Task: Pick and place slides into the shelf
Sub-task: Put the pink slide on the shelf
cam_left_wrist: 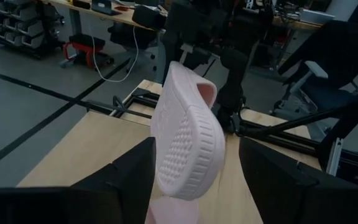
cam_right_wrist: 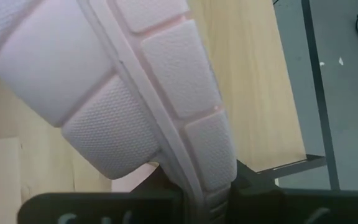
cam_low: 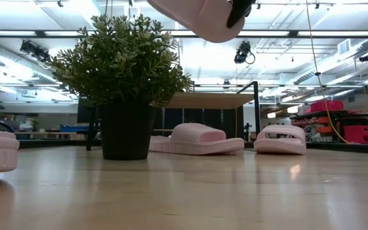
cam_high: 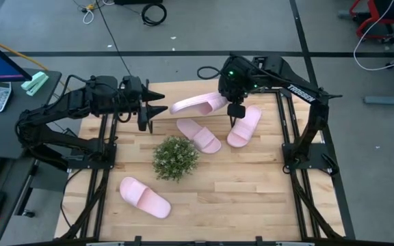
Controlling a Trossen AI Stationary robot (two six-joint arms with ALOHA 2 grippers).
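One pale pink slide (cam_high: 198,104) hangs in the air over the table's far half, and shows at the top of the low view (cam_low: 203,16). My right gripper (cam_high: 231,108) is shut on its right end. My left gripper (cam_high: 161,109) is open. Its fingers (cam_left_wrist: 126,177) stand just short of the slide's left end (cam_left_wrist: 185,143). Three more slides (cam_high: 198,134) (cam_high: 245,125) (cam_high: 144,197) rest sole-down on the table. The shelf (cam_low: 209,100) stands at the far side, behind them. My right gripper pinches the rim of the slide's sole (cam_right_wrist: 207,180) at one end, between its two fingers. The fingers slant downward from the table's far right. The slide is lifted clear of the table and reaches out toward my left gripper.
A bushy green plant in a dark pot (cam_high: 175,157) stands mid-table, in front of the shelf in the low view (cam_low: 121,70). Black frame rails (cam_high: 289,137) run along the table's left and right sides. Bare wood lies at the near right.
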